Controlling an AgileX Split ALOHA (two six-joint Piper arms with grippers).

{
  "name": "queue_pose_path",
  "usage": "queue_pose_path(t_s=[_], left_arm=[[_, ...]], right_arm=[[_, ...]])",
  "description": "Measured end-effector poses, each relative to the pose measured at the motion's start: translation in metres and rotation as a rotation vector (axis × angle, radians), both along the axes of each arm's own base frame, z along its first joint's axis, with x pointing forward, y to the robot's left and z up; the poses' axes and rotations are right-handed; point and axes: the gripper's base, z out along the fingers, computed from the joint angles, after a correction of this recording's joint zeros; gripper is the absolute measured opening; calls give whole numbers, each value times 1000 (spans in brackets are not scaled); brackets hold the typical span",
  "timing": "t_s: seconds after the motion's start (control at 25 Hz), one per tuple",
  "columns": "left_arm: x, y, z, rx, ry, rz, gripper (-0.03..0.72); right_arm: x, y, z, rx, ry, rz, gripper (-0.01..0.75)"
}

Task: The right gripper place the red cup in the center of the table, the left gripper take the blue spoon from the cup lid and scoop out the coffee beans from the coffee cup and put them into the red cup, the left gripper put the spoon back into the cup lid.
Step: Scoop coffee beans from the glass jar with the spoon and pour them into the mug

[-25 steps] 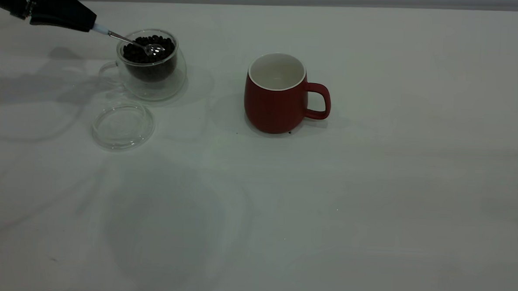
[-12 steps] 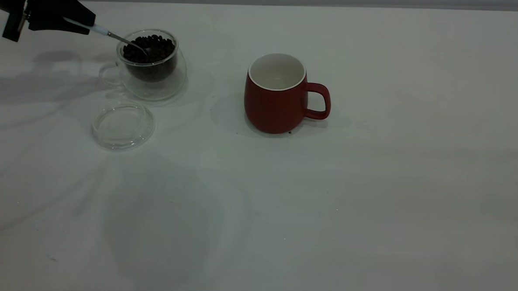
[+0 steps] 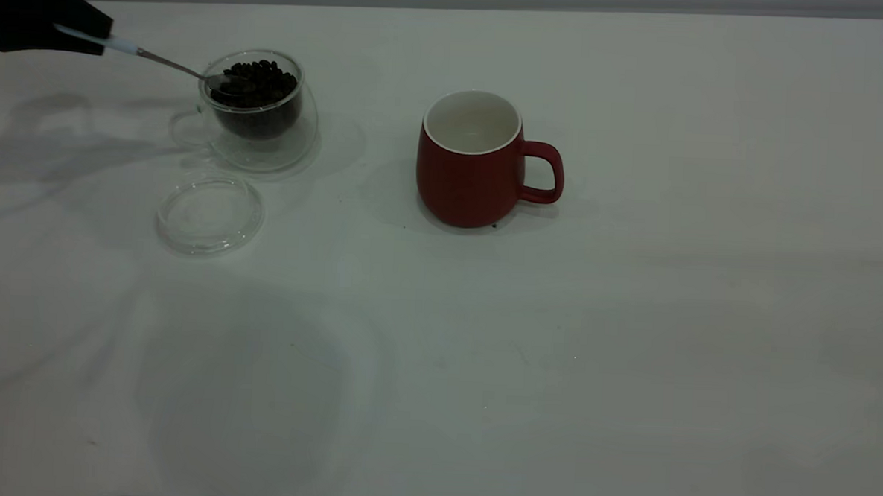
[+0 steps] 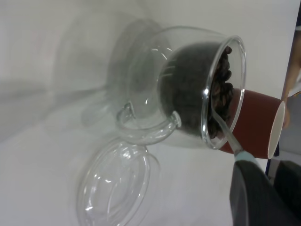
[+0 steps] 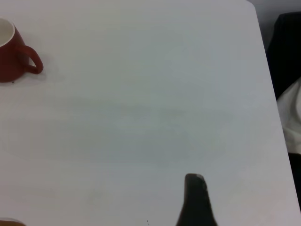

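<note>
Black against the white table (image 3: 632, 323), the left gripper (image 3: 85, 35) was clamped on the blue spoon (image 3: 133, 50), its bowl among the coffee beans (image 3: 259, 83) in the coffee cup (image 3: 257, 109). Nearby lay the cup lid (image 3: 210, 214); the red cup (image 3: 469, 160) stood mid-table.

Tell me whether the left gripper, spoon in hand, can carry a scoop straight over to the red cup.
Probably yes. The left gripper holds the blue spoon with its bowl in the coffee beans. Only bare table lies between the coffee cup and the upright, open red cup.
</note>
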Motion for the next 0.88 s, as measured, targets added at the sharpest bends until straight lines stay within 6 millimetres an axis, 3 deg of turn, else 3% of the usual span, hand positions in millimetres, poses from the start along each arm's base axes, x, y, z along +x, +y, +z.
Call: queue_pose_path(t_s=[0.52,0.88], left_arm=[[5,8,11,-110,-117,62,120],[8,3,12,-138,-77,90,120]], right_arm=[[0,0,0,0,0,0,588],[0,0,0,-1,0,1,588]])
